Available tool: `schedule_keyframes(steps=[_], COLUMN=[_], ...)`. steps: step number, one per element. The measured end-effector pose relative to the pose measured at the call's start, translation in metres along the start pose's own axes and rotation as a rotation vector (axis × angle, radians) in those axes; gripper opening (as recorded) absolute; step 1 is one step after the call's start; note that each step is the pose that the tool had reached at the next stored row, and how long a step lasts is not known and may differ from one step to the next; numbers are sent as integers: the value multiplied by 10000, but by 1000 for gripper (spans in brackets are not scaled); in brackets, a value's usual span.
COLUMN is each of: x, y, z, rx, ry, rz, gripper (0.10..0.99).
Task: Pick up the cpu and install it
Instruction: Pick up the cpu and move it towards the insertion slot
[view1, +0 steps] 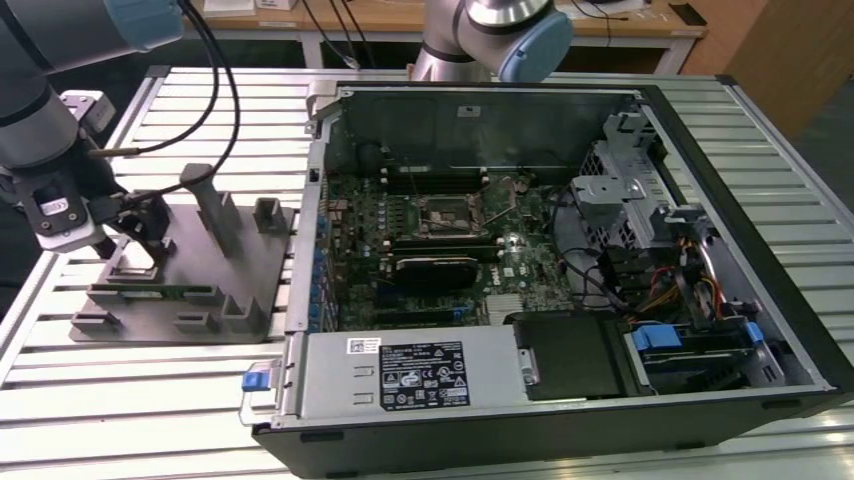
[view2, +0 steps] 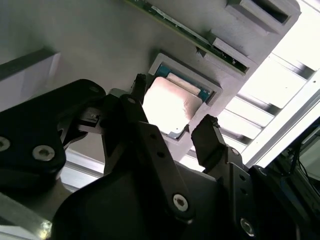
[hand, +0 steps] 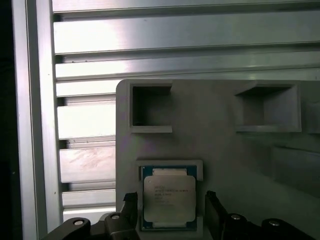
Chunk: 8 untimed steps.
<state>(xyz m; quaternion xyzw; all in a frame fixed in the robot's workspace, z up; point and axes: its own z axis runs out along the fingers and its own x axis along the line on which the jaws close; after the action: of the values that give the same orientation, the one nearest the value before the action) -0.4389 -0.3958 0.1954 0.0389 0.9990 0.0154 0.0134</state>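
Note:
The cpu (hand: 169, 199), a flat square chip with a shiny silver top and greenish rim, lies in a square recess of the grey fixture plate (hand: 215, 150). In both wrist views my gripper (hand: 170, 212) is open, one black finger on each side of the chip, with small gaps showing. The second wrist view shows the cpu (view2: 172, 102) between the fingertips (view2: 206, 127) of my gripper (view2: 174, 106). At the exterior view's left, my gripper (view1: 134, 240) hangs low over the cpu (view1: 134, 266). The black-framed socket (view1: 447, 213) sits on the motherboard inside the open computer case.
The fixture plate (view1: 187, 310) carries upright grey blocks (view1: 214, 205), empty square pockets (hand: 150, 107) and a green memory stick (view1: 154, 292). The open case (view1: 561, 270) stands at the exterior view's right. A second arm (view1: 487, 40) rises behind it. The table is slatted aluminium.

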Motion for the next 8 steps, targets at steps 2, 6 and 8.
schedule_keyframes(steps=[2,6,8], x=[-1,-3,-4], y=[0,0,0], z=[20,52,62], rx=[0,0,0], ry=[1,1,1], rz=[-8,-10,-10], gripper=[647,647,647])
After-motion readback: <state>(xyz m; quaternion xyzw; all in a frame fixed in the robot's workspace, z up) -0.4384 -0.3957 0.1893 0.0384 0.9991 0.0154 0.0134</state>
